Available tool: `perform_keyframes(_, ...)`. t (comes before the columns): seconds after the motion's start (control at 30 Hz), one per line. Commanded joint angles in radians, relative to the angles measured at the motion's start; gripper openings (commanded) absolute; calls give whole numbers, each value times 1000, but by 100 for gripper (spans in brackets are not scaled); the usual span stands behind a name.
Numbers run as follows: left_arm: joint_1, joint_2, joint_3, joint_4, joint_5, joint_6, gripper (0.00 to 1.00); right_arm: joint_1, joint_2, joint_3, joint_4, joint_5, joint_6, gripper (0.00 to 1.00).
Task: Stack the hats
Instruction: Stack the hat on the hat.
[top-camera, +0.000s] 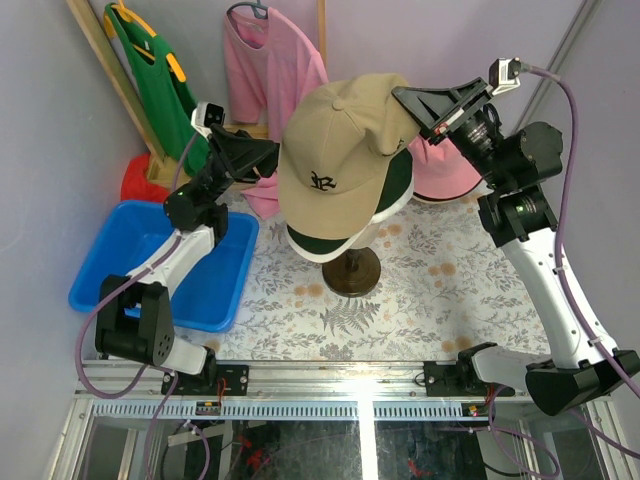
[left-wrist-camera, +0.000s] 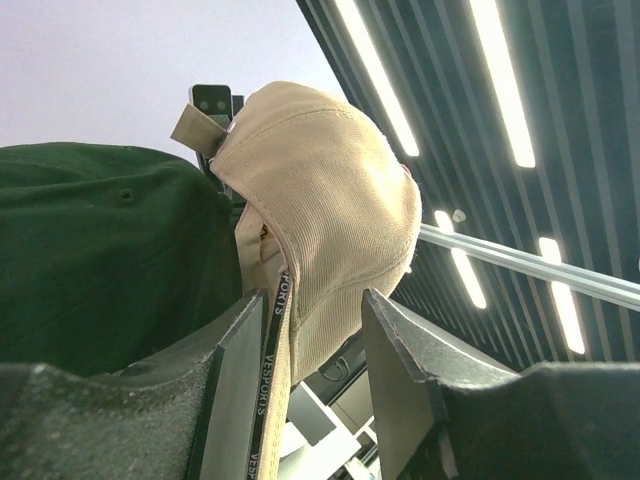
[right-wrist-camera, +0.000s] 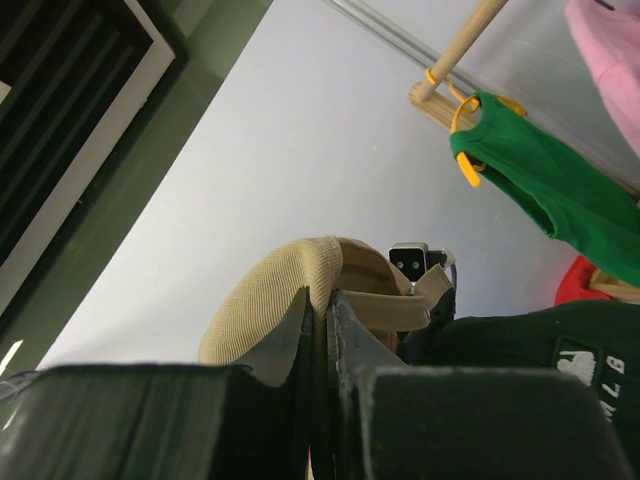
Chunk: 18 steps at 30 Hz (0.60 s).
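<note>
- Two caps sit stacked between the grippers. We find the tan cap (top-camera: 330, 150) lying over the dark green cap (top-camera: 396, 182), and both are raised on a stand (top-camera: 350, 272).
- Right gripper (top-camera: 402, 98): the jaws are pressed together on the tan cap's edge. In the wrist view, a fold of tan fabric rises straight out from between the fingers (right-wrist-camera: 285, 345), and the crown swells just beyond the tips.
- Left gripper (top-camera: 262, 155): the jaws are spread and not clamped.
- The tan cap's lower rim hangs in the gap between the left jaws. Its lettered inner band lies against one finger (left-wrist-camera: 235, 370), and there is open space toward the other.
- We note the dark green cap bulging just outside that same finger, tucked under the tan cap.
- The tan cap's crown extends past the left jaws, above their tips.
- A pink hat (top-camera: 445, 170) lies on the table below the right jaws, apart from them.
- A blue tub (top-camera: 110, 270) sits beneath the left arm, well below the left jaws.
</note>
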Motion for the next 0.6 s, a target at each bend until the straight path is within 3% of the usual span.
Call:
perform_keyframes(0.0, 10, 13, -16, 74, -49, -122, 42, -7, -41, -16, 19, 60, -40, 0)
perform_keyframes(0.27, 23, -3, -53, 35, -46, -101, 46, -2, -51, 13, -58, 135, -103, 0)
perform_keyframes(0.57, 78, -187, -161, -384, -71, 164, 48, 37, -58, 25, -126, 208, -158, 0)
